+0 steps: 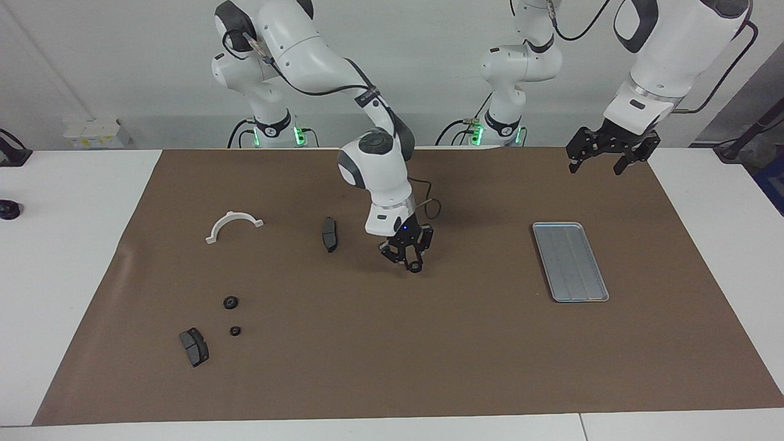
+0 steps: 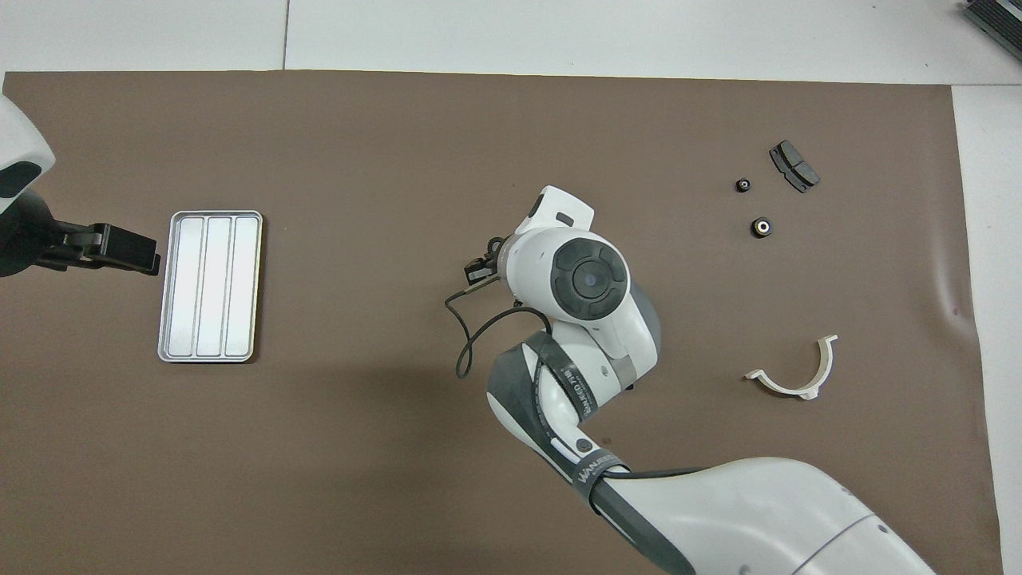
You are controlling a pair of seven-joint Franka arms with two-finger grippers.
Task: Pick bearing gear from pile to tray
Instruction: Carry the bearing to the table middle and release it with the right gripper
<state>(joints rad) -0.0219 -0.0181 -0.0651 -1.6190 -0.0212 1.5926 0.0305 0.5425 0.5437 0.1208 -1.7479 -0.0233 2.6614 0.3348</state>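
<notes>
My right gripper (image 1: 410, 257) hangs over the middle of the brown mat, shut on a small black round bearing gear (image 1: 415, 266). In the overhead view the arm's wrist hides part of that gear. Two more bearing gears (image 1: 230, 302) (image 1: 235, 331) lie on the mat at the right arm's end, also seen from overhead (image 2: 762, 227) (image 2: 742, 185). The silver ridged tray (image 1: 569, 260) (image 2: 210, 286) lies with nothing in it toward the left arm's end. Beside the tray, my left gripper (image 1: 597, 164) (image 2: 128, 249) waits in the air, open.
A dark brake pad (image 1: 329, 234) lies on the mat beside the right gripper, toward the right arm's end. Another brake pad (image 1: 194, 346) (image 2: 793, 165) lies by the loose gears. A white half-ring (image 1: 233, 223) (image 2: 794, 375) lies nearer the robots than the gears.
</notes>
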